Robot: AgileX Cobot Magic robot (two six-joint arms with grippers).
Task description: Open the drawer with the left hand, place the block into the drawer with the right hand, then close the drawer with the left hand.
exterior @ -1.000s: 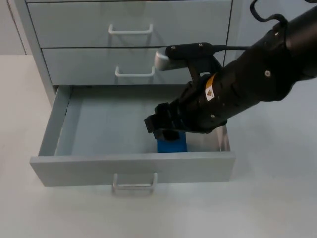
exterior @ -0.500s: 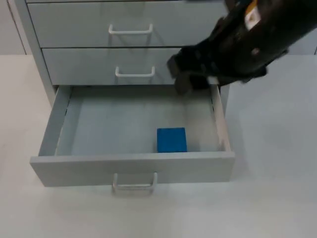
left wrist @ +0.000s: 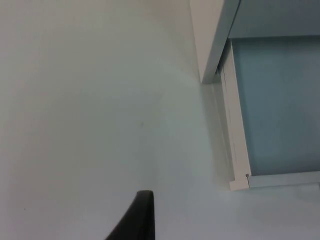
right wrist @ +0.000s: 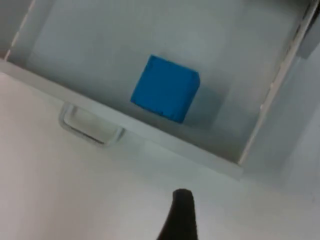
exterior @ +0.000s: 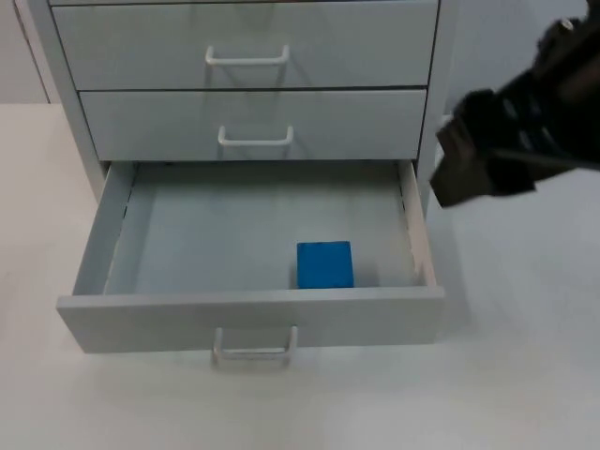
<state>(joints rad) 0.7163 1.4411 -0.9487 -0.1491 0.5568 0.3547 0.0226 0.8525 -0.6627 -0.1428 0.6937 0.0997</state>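
Top view: one grey cabinet [exterior: 244, 84] holds three drawers, each with one white handle. The two upper ones are closed; the bottom drawer [exterior: 253, 309] is pulled out, and one blue block [exterior: 325, 264] sits on its floor just behind the front panel, right of centre. The right gripper [exterior: 483, 159] hangs over the white table [exterior: 525, 375] just right of the cabinet; I cannot tell how its jaws stand.

Left wrist view: white table, the cabinet's corner and the open drawer's side wall [left wrist: 235, 135]; the left arm waits there.

Right wrist view: the one block [right wrist: 165, 88] inside the drawer, its handle [right wrist: 90, 127] below the front panel
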